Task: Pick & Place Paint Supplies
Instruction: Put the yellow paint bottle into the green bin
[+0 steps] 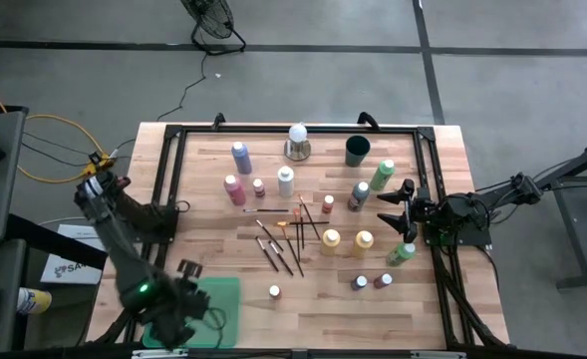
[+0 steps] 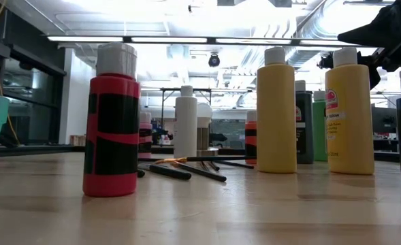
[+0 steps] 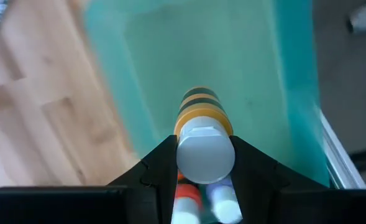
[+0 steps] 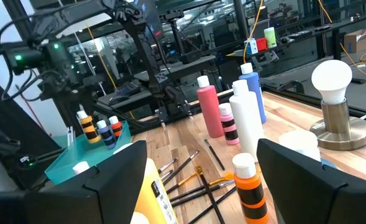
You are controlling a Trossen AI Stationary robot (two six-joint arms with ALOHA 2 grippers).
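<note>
The left gripper (image 3: 204, 147) hangs over the tray (image 3: 263, 74), its jaws closed on a small striped bottle (image 3: 201, 109) just under the white cap. Directly below it, inside the tray, stand an orange bottle (image 3: 186, 200) and a blue bottle (image 3: 223, 200).

The main risk is probably the drop. The held bottle hangs almost on top of those two, so if it is let go from here it may land on their caps. It could then tip over or knock them down, and possibly roll against the tray wall. How high it hangs above the tray floor cannot be told. A release from too high could also make it bounce. The grip sits high on the bottle, so the body could swing as the arm moves. A descent that is not straight could catch the two bottles with a finger.

Just outside the tray, a lone small bottle (image 1: 274, 291) stands on the table, close enough that a wide swing by the arm on its way out might clip it. Farther from the tray lie the brushes (image 1: 283, 239), loosely crossed. They are thin and flat to the wood and are likely to slip or come up in a bunch. Two yellow bottles (image 1: 331, 240) stand right beside them and could be toppled by a reach for the brushes.

Farthest from the tray, the right gripper (image 1: 388, 210) waits with its jaws wide apart and nothing between them. Bottles stand close around it, among them a green bottle (image 1: 403, 253), so a careless start there could push one over.
</note>
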